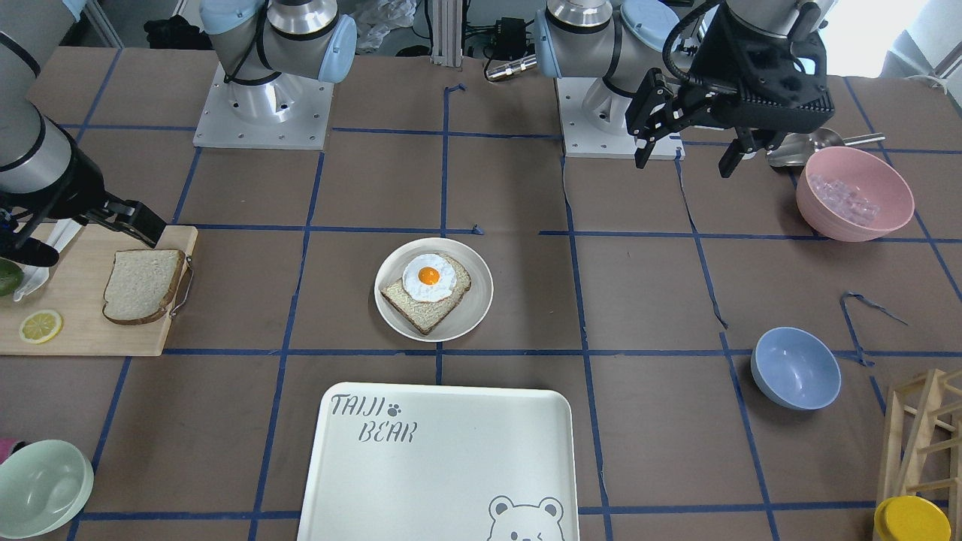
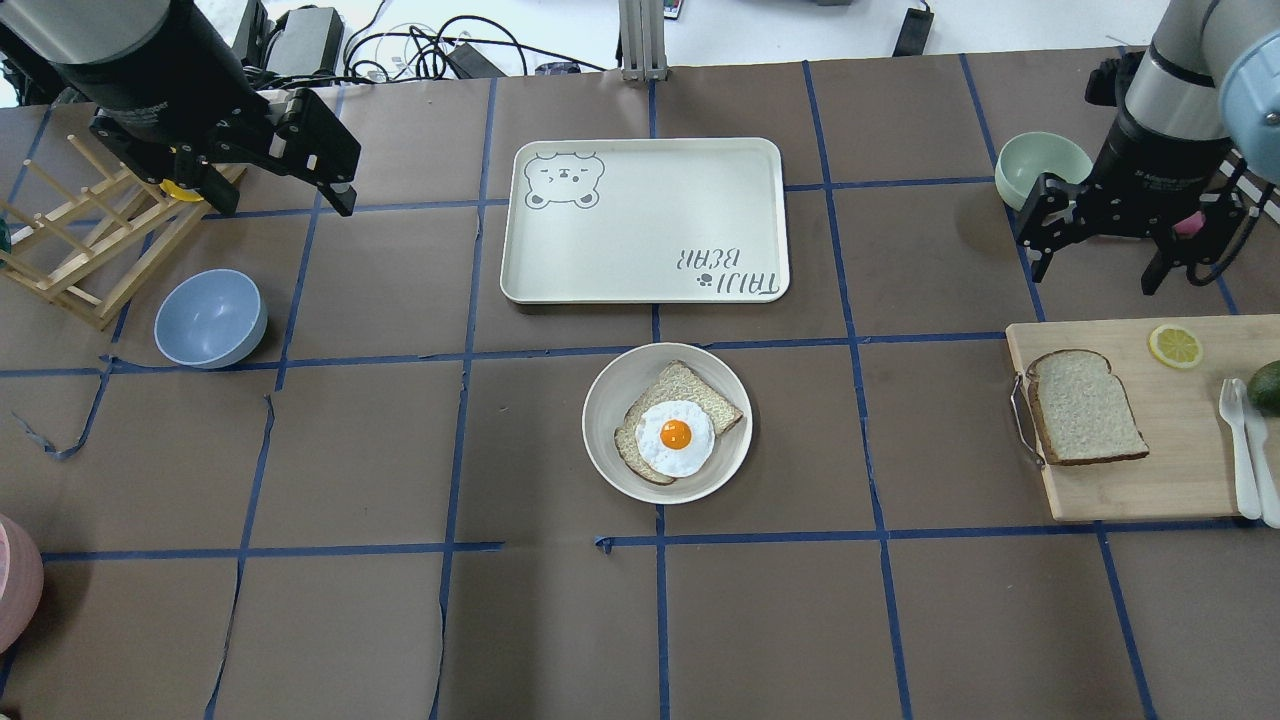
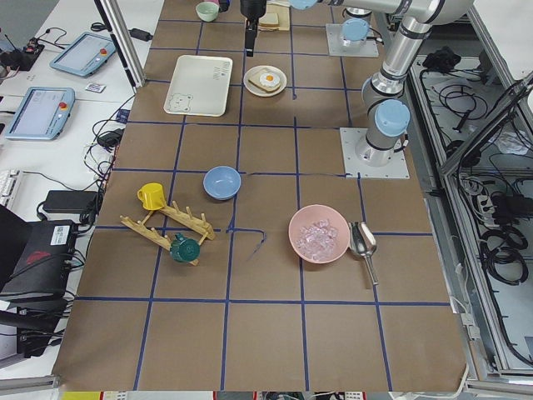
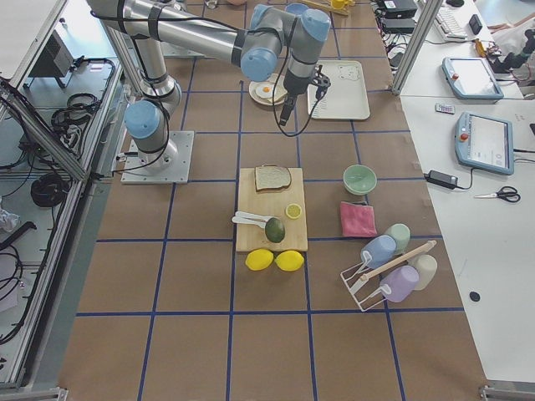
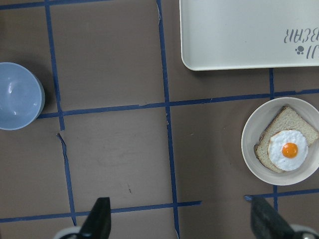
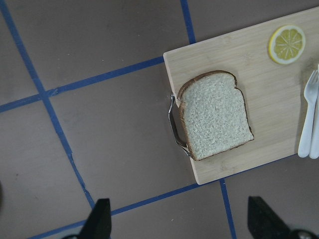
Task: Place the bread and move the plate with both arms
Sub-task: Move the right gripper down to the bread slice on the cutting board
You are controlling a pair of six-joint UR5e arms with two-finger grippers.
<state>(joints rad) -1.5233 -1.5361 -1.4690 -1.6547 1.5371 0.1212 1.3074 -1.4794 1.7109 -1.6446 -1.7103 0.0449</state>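
Note:
The bread (image 2: 1085, 407) is a plain pale slice with a brown crust. It lies flat on a wooden cutting board (image 2: 1120, 490) at my right, and also shows in the right wrist view (image 6: 215, 114) and the front view (image 1: 143, 285). The small round white plate (image 2: 605, 400) sits mid-table and holds a slice topped with a fried egg (image 2: 675, 437). My right gripper (image 2: 1097, 270) is open and empty, hovering near the board. My left gripper (image 2: 285, 195) is open and empty, high over the table's left side; the plate (image 5: 251, 129) shows at the right of its view.
A large white bear-print tray (image 2: 640, 220) lies just beyond the plate. A blue bowl (image 2: 210, 318) and wooden rack (image 2: 80, 250) stand at left, a green bowl (image 2: 1043, 165) at far right. The board also holds a lemon slice (image 2: 1175, 346), white cutlery (image 2: 1240, 450) and an avocado.

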